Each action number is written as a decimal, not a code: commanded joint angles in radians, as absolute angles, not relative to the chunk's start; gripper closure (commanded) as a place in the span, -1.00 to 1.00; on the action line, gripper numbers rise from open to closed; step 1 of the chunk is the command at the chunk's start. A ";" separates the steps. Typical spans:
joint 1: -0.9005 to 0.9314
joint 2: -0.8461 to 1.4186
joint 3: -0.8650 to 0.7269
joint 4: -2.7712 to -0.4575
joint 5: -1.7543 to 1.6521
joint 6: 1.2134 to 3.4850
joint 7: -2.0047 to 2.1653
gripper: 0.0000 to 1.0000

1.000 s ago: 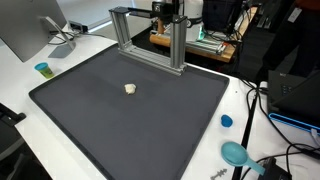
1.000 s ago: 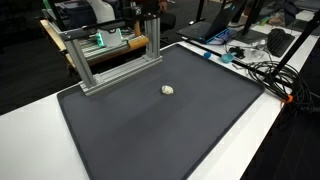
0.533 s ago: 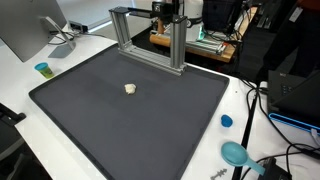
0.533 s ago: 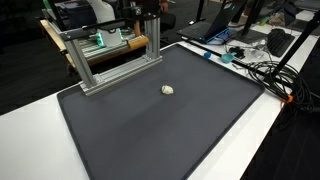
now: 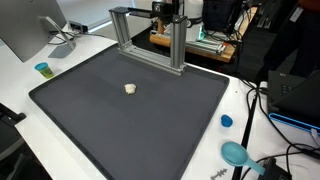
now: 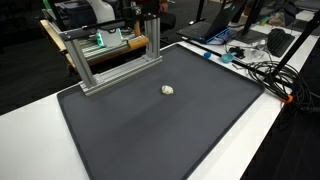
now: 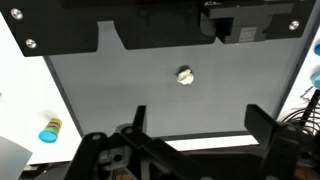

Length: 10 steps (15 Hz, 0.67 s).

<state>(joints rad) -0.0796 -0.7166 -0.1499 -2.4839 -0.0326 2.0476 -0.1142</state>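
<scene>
A small white crumpled lump (image 5: pixel 130 88) lies near the middle of a dark grey mat (image 5: pixel 150 130); it also shows in the other exterior view (image 6: pixel 168 89) and in the wrist view (image 7: pixel 185 75). My gripper (image 7: pixel 200 118) is open and empty, its two dark fingers spread wide. It hangs high at the back of the mat, by the aluminium frame (image 5: pixel 150 35), well away from the lump. In both exterior views only the arm's white base shows, behind the frame.
The aluminium frame (image 6: pixel 110 55) stands along the mat's back edge. A small yellow-green tub (image 5: pixel 42 69) sits on the white table beside a monitor (image 5: pixel 25 30). A blue cap (image 5: pixel 226 121), a blue scoop-like thing (image 5: pixel 236 153) and cables (image 6: pixel 265 70) lie beside the mat.
</scene>
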 commanded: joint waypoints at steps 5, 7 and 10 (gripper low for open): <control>-0.102 -0.769 -0.010 -2.560 -0.059 2.028 0.070 -1.00; -0.108 -0.786 0.026 -2.583 -0.079 2.017 0.122 -1.00; -0.085 -0.811 0.036 -2.609 -0.071 1.987 0.139 -1.00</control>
